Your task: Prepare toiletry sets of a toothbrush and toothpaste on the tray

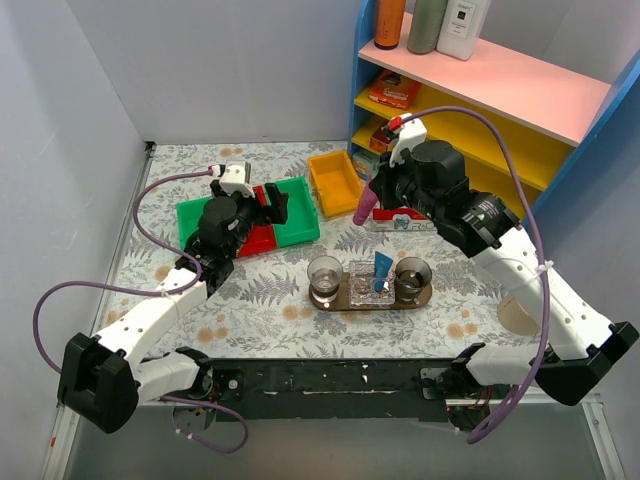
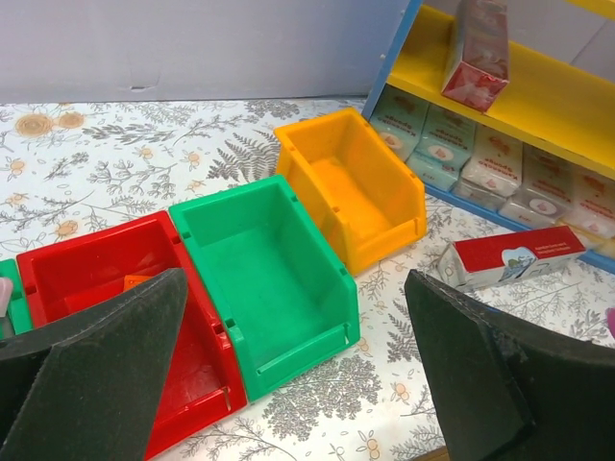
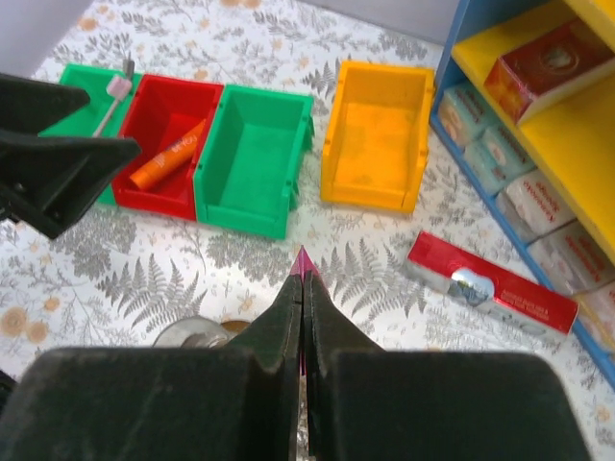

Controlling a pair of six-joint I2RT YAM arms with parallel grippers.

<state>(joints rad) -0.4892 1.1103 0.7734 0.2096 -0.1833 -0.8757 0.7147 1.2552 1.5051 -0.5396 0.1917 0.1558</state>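
My right gripper (image 1: 371, 196) (image 3: 304, 290) is shut on the magenta-pink toothpaste (image 1: 364, 208) (image 3: 304, 260). Most of the tube pokes out past the fingertips, above the table between the bins and the tray (image 1: 340, 304). On the oval brown tray stand two glass cups (image 1: 325, 274) (image 1: 413, 275), with a blue toothpaste (image 1: 383, 267) upright between them. My left gripper (image 1: 272, 203) (image 2: 298, 384) hangs wide open over the red bin (image 2: 106, 279) and green bin (image 2: 269, 269), with nothing between its fingers. A toothbrush (image 3: 113, 88) lies in the far-left green bin.
An orange tube (image 3: 169, 157) lies in the red bin. The yellow bin (image 1: 334, 182) (image 2: 356, 182) stands right of the green one. A red toothpaste box (image 2: 514, 257) (image 3: 490, 288) lies on the table before the blue and yellow shelf (image 1: 480, 90), which holds boxes and bottles.
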